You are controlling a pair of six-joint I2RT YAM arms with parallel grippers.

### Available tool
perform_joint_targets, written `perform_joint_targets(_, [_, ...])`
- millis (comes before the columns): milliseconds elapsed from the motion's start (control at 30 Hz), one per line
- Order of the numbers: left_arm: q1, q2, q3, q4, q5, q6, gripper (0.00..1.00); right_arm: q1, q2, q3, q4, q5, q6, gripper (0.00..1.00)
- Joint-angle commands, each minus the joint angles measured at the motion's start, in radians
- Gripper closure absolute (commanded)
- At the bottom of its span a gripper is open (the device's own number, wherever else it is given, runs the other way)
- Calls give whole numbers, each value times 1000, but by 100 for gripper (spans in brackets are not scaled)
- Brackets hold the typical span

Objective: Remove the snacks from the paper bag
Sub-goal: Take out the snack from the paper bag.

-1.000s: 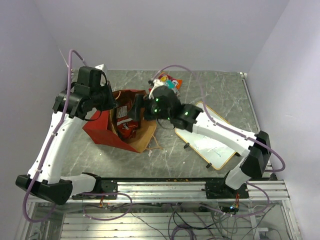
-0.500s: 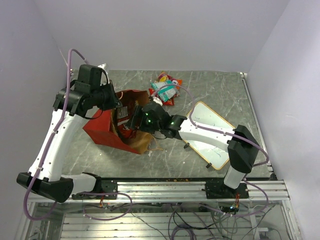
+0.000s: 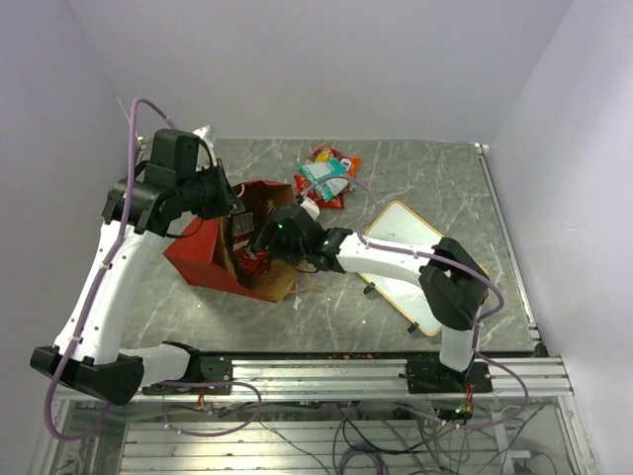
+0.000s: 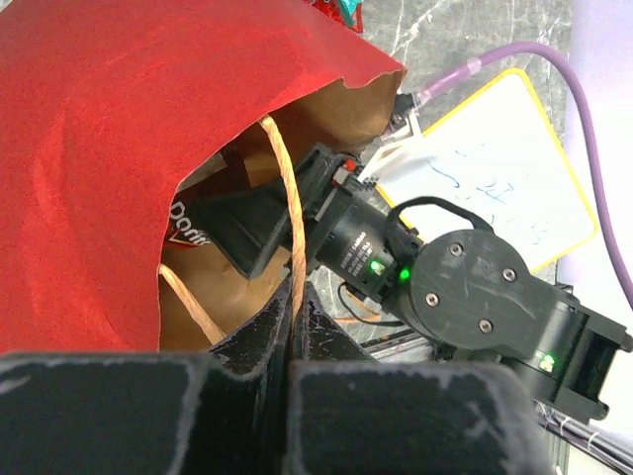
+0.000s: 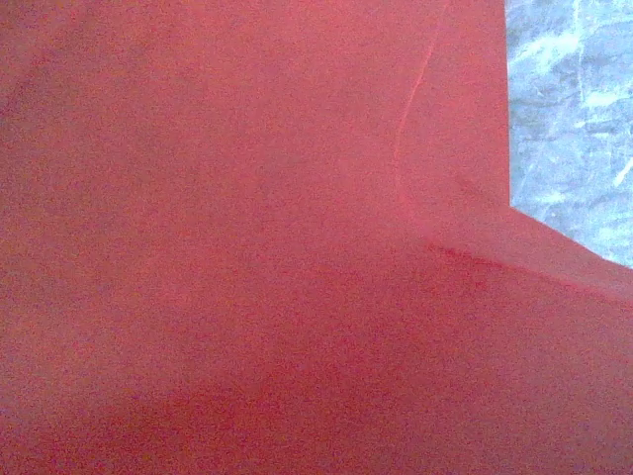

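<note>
The paper bag (image 3: 198, 259), red outside and brown inside, lies on its side with its mouth facing right. My left gripper (image 3: 226, 201) is shut on its string handle (image 4: 294, 247) and holds the top edge up. My right gripper (image 3: 261, 237) reaches into the mouth; its black fingers (image 4: 247, 226) show there, but I cannot tell their spread. A red chip packet (image 4: 184, 222) lies inside just beyond them. The right wrist view is filled by a red surface (image 5: 247, 247). Several snacks (image 3: 326, 176), one of them teal, lie on the table behind the bag.
A white whiteboard (image 3: 420, 282) with a yellow rim lies right of the bag, under the right arm. The grey marble table (image 3: 435, 178) is walled at the back and both sides. A loose string handle (image 3: 309, 287) trails at the bag's mouth.
My right arm has lowered its gripper into the bag's mouth. My left gripper has held the handle in place.
</note>
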Motion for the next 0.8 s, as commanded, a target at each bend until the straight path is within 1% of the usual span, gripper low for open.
perform_joint_targets(0, [2,-25,-8,17,32,15,93,-24,36,37,2,7,1,41])
perform_joint_targets(133, [1,-15,1,7,25,27,93,-26,9,1,58,-13,-70,59])
perform_joint_targets(200, [1,-17,-6,14,30,25,93,-26,-4,-15,74,-23,-105,72])
perform_joint_targets(333, [1,-25,-23,22,33,23,93,-24,-43,-61,133,-79,-171,87])
perform_joint_targets(433, [1,-29,-26,20,27,27,93,-13,-70,-105,193,-137,-231,95])
perform_joint_targets(500, [1,-32,-30,25,29,25,93,4,-94,-133,225,-154,-275,97])
perform_joint_targets(633, [1,-33,-36,36,41,21,93,67,-129,-166,279,-147,-378,97])
perform_joint_targets(767, [1,-26,-24,26,39,27,93,101,-112,-135,255,-87,-461,90])
